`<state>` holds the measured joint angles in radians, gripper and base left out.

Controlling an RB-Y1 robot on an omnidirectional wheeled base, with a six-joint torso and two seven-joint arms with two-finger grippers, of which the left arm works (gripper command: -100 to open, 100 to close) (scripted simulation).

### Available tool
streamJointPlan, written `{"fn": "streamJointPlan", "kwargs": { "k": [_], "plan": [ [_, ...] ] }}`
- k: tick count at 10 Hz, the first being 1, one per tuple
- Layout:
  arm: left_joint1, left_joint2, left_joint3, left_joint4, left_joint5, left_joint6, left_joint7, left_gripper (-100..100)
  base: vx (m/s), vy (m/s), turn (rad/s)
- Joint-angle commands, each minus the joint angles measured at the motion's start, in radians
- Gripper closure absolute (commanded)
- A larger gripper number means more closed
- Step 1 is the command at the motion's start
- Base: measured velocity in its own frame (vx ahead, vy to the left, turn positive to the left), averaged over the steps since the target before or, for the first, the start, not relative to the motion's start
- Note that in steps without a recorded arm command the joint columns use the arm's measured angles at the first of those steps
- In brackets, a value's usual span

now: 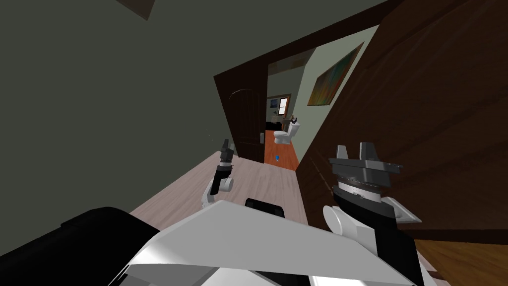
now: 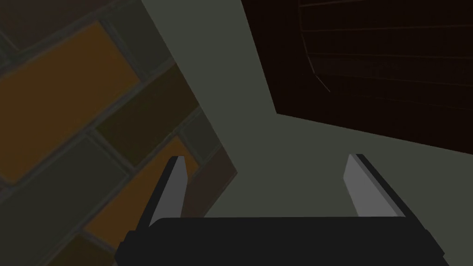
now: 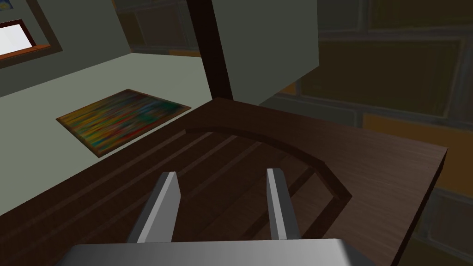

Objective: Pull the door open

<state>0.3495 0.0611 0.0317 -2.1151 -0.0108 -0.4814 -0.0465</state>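
Though ajar at the right, the dark brown door (image 1: pixel 421 109) is seen upright, its free edge pointing back toward the robot, its arched grooved panel faced by the right gripper (image 1: pixel 353 149), fingers partly spread, empty. The left gripper (image 1: pixel 226 145) is held wide apart, empty.

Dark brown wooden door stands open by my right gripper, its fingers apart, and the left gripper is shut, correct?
No: the left gripper is open, its fingers wide apart with nothing between them in the left wrist view. The dark brown wooden door does stand open by the right gripper, fingers apart.
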Motion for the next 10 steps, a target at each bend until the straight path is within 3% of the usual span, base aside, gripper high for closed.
{"fn": "streamJointPlan", "kwargs": {
  "k": [1,5,8,10],
  "plan": [
    [-0.018,0.006,0.001,0.032,0.002,0.01,0.005,-100,0.128,-0.014,-0.041],
    [-0.049,0.018,0.0,0.106,0.007,0.027,0.015,-100,0.085,-0.011,-0.047],
    [-0.089,0.03,-0.001,0.203,0.014,0.048,0.029,-100,0.148,0.001,-0.082],
    [-0.106,0.034,-0.001,0.243,0.016,0.057,0.035,-100,0.136,0.004,-0.057]
  ]
}}
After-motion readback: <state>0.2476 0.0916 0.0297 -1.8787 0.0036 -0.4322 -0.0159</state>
